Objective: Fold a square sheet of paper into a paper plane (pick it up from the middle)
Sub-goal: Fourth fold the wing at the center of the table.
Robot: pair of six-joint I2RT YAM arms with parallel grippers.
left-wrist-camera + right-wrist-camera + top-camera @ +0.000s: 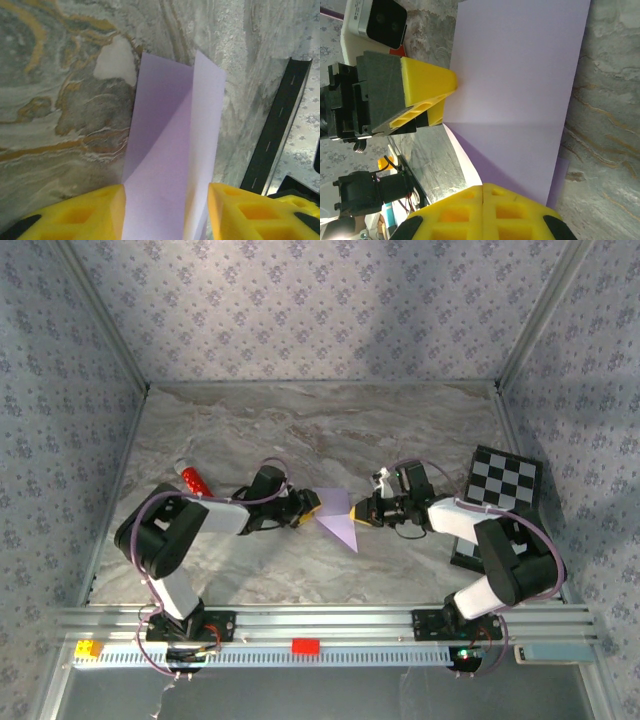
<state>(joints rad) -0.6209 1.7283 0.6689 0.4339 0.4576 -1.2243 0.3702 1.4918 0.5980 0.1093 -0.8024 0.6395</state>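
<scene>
The square sheet of paper (338, 519), pale lilac, hangs partly folded between the two grippers at the table's middle, one corner pointing toward the near edge. My right gripper (358, 512) is shut on its right side; in the right wrist view the yellow fingers (515, 212) press together with the folded sheet (520, 75) running into them. My left gripper (311, 508) is open at the sheet's left side. Its fingertips (95, 210) stand wide apart with the creased paper (167, 150) passing between them. The paper plane is not finished yet.
A small red cylinder (192, 480) lies behind the left arm. A black-and-white checkered board (503, 480) leans at the right wall. Red (305, 646) and yellow (88, 649) bricks sit on the front rail. Marble tabletop (320, 430) stretches behind the grippers.
</scene>
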